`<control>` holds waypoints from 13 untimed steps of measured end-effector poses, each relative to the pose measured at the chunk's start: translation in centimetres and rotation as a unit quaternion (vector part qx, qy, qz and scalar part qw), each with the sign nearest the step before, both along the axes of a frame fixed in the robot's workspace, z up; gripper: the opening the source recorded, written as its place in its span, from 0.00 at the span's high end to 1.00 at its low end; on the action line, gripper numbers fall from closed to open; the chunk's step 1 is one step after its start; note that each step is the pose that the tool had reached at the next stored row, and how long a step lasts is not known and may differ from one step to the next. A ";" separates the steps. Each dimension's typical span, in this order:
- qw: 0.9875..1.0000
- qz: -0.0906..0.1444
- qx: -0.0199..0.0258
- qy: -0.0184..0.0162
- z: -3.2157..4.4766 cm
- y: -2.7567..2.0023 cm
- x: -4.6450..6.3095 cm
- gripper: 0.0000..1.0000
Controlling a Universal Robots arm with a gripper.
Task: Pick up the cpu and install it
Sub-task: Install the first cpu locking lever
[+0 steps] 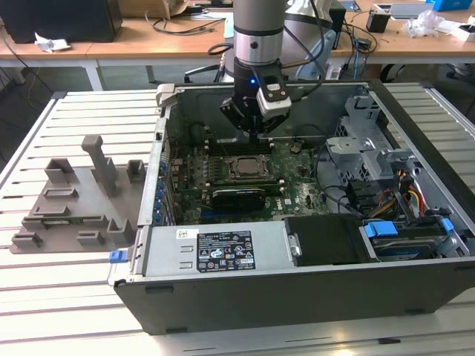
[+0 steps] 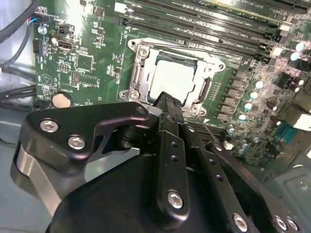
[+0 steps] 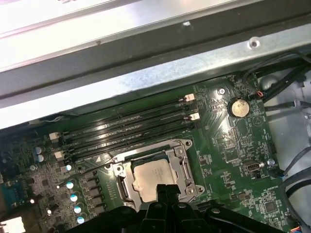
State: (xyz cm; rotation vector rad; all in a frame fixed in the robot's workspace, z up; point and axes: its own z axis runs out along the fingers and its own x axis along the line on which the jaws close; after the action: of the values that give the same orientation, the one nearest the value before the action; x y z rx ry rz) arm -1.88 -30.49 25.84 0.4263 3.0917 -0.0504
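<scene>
Wide shot first: a big slatted metal table [image 1: 74,297], and on it an open computer case [image 1: 415,96] lying flat, insides up. The robot arm [image 1: 258,30] comes straight down into the case near its far wall. Off to the exterior view's left, on the table beside the case, sits a grey plastic holder [image 1: 74,200] with upright pegs and pockets. Along the near wall of the case runs a metal power supply box [image 1: 215,252] with a label on top.

Down on the case floor is the green circuit board [image 1: 297,193], and in both wrist views it spreads out under the tool [image 2: 87,63] [image 3: 233,141]. The gripper [image 1: 256,133] hangs above the middle of that board. In the first wrist view its fingers [image 3: 163,194] are pressed together with just a thin seam between them, clenched on nothing, tips [image 2: 168,97] over the near edge of the socket.

The socket frame [image 2: 138,73] [image 3: 182,145] lies flat on the board beside the long black memory slots [image 3: 126,131]. And there is the cpu [image 1: 243,167], silver top up, sitting square inside that frame [image 2: 172,77] [image 3: 153,172], apart from the fingers. A round coin battery [image 3: 237,108] shines off to one side.
</scene>
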 end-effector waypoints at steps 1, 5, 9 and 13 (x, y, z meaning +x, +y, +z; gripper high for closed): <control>1.000 0.005 0.000 0.000 0.00 0.00 0.0 0.89; 1.000 0.024 0.000 0.000 0.00 0.00 0.0 0.89; 0.999 0.040 0.000 0.000 0.00 0.00 0.0 0.89; 0.998 0.059 0.000 0.000 0.00 0.00 0.0 0.89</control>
State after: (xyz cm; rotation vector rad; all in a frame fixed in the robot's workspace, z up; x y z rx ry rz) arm -1.88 -30.49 25.84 0.2423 3.1097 -0.0484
